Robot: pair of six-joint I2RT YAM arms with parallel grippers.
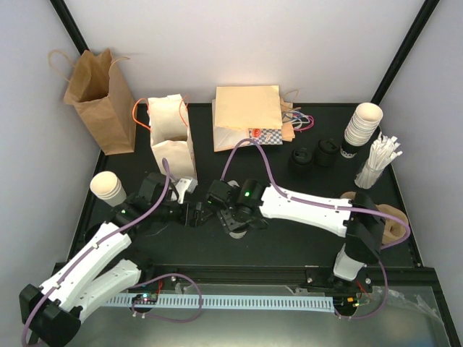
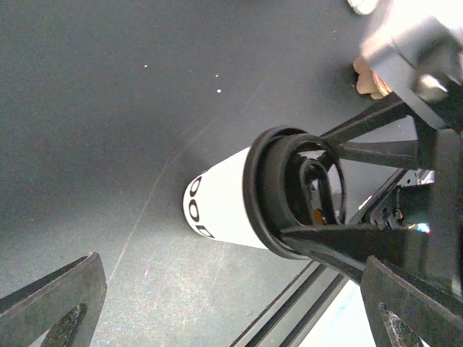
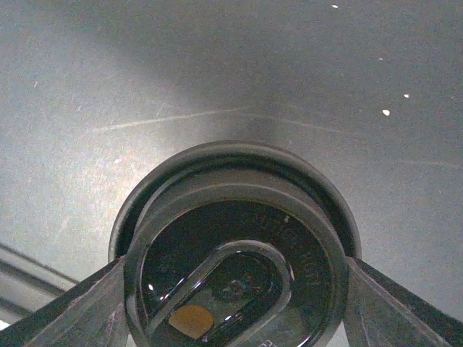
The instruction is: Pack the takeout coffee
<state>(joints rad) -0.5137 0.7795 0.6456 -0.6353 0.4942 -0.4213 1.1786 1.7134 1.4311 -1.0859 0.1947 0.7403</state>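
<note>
Top view: the right arm is stretched leftward, its right gripper (image 1: 231, 217) facing the left gripper (image 1: 192, 211) at the middle of the table (image 1: 289, 246), with bare surface toward the near edge.
Left wrist: the left fingers (image 2: 51, 303) are spread wide and hold nothing. The takeout coffee (image 2: 221, 206) stands under the right gripper, marked "00".
Right wrist: the fingers (image 3: 79, 311) flank its lid rim, but I cannot tell if they grip it. The embossed lettering is unreadable.

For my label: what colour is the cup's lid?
The lid is black; best seen from right wrist.

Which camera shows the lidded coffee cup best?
Left wrist view: the coffee cup shows its white side and black lid together. The right wrist view shows only the lid from above; the top view barely shows it.
</note>
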